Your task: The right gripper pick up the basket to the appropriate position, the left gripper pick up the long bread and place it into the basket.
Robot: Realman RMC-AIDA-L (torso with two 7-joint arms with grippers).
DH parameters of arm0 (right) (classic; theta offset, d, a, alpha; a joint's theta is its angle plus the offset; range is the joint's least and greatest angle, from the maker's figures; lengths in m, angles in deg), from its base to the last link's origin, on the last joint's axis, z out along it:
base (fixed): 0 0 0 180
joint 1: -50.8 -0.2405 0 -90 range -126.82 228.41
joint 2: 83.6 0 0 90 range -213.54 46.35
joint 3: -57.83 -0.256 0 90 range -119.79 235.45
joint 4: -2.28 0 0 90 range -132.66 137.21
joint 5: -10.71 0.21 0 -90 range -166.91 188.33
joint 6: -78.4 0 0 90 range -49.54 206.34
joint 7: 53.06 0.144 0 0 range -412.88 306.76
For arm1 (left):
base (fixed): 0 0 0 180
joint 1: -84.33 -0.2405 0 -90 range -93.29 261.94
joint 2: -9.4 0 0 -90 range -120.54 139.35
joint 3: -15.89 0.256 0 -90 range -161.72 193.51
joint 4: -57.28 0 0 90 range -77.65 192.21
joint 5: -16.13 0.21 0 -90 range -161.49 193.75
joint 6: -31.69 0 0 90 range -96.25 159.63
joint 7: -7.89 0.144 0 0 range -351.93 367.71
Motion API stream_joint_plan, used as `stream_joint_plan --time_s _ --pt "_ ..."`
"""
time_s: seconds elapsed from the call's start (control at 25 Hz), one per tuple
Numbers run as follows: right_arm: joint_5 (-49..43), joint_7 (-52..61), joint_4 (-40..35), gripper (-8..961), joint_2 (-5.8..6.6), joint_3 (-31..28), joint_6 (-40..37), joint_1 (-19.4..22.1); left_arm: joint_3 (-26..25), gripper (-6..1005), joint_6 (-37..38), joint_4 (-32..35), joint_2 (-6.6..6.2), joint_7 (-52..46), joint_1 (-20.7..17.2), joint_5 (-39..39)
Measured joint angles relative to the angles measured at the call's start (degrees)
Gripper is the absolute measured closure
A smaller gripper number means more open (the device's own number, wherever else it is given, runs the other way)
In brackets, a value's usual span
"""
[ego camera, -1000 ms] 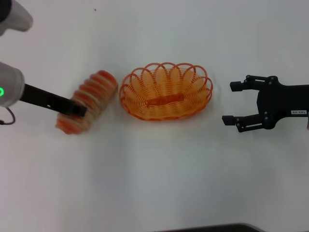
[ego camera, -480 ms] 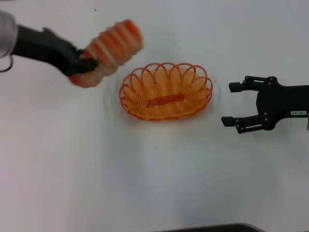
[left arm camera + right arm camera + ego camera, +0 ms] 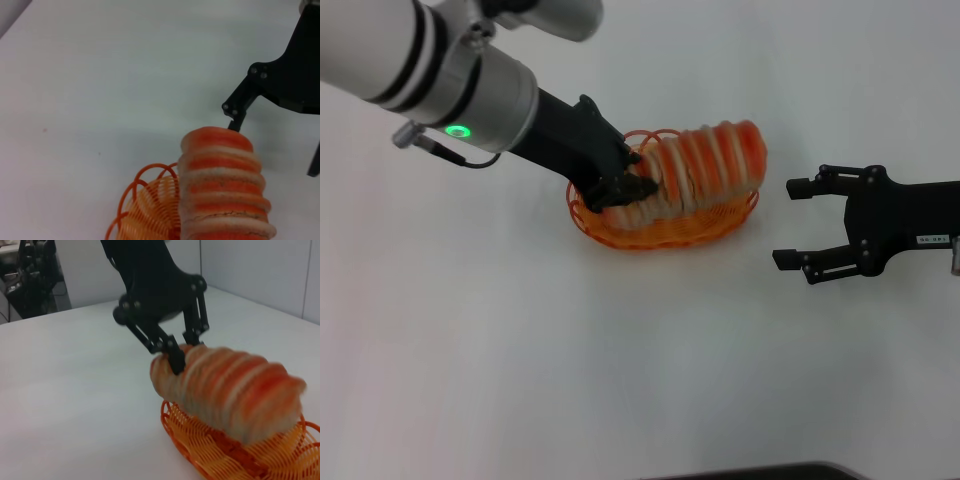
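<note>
- Long bread (image 3: 705,165) in the head view sat over the basket (image 3: 665,228), lying along its length with its right end tilted up above the right rim; whether its underside touched the weave could not be told.
- Head view again: the left gripper (image 3: 625,185) reached in from the far left and was clamped on the bread's left end, over the basket's left part (its grey wrist showed a green-lit ring).
- Same view: the basket rested on the white table (image 3: 570,350), about mid-scene, and the right gripper (image 3: 795,222) lay to its right, apart from it, with its two fingers spread wide and nothing between them.
- Left wrist view: the long bread (image 3: 222,192) ran away from the camera, striped orange-red and cream, with the basket (image 3: 147,205) showing beside and below it; the right gripper's finger (image 3: 239,102) stood beyond the loaf's far end.
- Right wrist view: the long bread (image 3: 232,392) hung slanted above the basket (image 3: 240,452), and the left gripper (image 3: 175,352) pinched its far end from above (the loaf looked blurred here).
</note>
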State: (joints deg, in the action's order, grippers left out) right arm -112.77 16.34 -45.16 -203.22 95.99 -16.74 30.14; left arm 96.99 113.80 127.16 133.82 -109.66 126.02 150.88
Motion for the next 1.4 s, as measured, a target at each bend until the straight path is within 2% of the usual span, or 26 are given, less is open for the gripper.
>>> stream_joint_plan --time_s 0.16,0.48,0.76,0.8,0.92,1.04,1.24,1.32,1.4 --pt "0.0 0.15 -0.06 -6 0.0 0.78 0.0 -0.07 3.14 789 -4.29 -1.78 0.03 -0.22 -0.22 -0.23" --pt "0.0 0.41 0.03 -6 0.0 1.04 0.01 -0.47 4.2 788 -8.67 -1.81 0.12 -1.15 -2.46 -0.5" --pt "0.0 0.91 -0.04 -5 0.0 1.13 0.14 -0.55 2.37 607 -8.24 -1.71 -0.15 -1.4 -3.35 -2.48" --pt "0.0 0.91 -0.05 -5 0.0 1.13 0.24 -0.59 1.51 361 -7.84 -1.71 -0.19 -1.26 -3.58 -2.83" --pt "0.0 0.91 0.07 -5 0.0 1.14 0.44 -0.82 -1.37 262 -6.32 -1.7 -0.23 -0.46 -4.36 -3.65" --pt "0.0 0.87 0.2 -5 0.0 1.1 0.48 -0.98 -8.56 163 -2.29 -1.69 -0.32 2.91 -6.25 -6.71" --pt "0.25 0.94 -0.08 -5 0.08 0.61 -0.68 -1.13 -30.25 112 12.53 -4.31 -1.19 16.12 -11.93 -14.1" --pt "0.28 0.96 -0.15 -6 0.14 0.54 -0.71 -1.17 -37.2 91 17.28 -6.47 -1.79 21.16 -14.63 -14.82" --pt "0.4 0.95 -0.29 -6 0.18 0.15 -0.76 -1.22 -41.92 71 19.42 -9.06 -2.23 25.34 -17.74 -15.02"
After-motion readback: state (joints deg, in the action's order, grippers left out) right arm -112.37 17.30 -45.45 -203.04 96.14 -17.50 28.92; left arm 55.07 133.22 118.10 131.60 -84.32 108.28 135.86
